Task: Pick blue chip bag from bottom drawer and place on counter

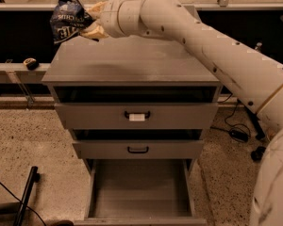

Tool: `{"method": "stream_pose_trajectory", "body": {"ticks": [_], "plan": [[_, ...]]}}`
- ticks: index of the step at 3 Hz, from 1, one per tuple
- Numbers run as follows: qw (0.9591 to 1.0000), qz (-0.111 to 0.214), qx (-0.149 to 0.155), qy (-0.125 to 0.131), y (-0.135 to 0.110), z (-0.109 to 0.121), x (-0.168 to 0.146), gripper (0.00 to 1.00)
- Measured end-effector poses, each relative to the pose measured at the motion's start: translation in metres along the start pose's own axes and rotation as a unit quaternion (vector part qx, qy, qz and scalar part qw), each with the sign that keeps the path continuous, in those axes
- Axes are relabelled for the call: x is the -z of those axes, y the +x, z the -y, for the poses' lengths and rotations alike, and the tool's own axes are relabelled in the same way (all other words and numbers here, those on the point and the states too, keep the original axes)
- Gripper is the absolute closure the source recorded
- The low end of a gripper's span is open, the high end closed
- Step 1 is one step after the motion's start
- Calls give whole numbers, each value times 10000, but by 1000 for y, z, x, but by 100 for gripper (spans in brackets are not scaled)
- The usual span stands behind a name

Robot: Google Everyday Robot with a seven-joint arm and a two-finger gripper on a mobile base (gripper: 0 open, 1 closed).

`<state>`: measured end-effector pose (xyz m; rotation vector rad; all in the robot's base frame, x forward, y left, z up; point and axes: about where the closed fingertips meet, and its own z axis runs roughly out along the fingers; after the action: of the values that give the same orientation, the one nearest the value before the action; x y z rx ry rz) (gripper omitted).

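Observation:
My gripper (pixel 92 19) is shut on the blue chip bag (pixel 69 17), a crinkled dark blue bag with white lettering. It holds the bag in the air above the far left corner of the counter (pixel 132 60), clear of the surface. The white arm reaches in from the right across the counter. The bottom drawer (pixel 140 189) is pulled open and its grey inside shows nothing in it.
Two shallower drawers with black handles (pixel 137 115) sit above the open one, both slightly out. A small dark object (pixel 31 63) lies on a ledge to the left. Cables (pixel 238 134) trail on the speckled floor at right, a dark bar (pixel 28 192) at lower left.

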<state>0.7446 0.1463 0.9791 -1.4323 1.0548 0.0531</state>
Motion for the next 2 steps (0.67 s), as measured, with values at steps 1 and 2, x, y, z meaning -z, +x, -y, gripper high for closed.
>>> {"method": "stream_pose_trajectory", "body": {"ticks": [1,2], "plan": [[9986,95,-319,411,10,21,13,100],[9906,134,-874,1042,23,45,34,100]]}}
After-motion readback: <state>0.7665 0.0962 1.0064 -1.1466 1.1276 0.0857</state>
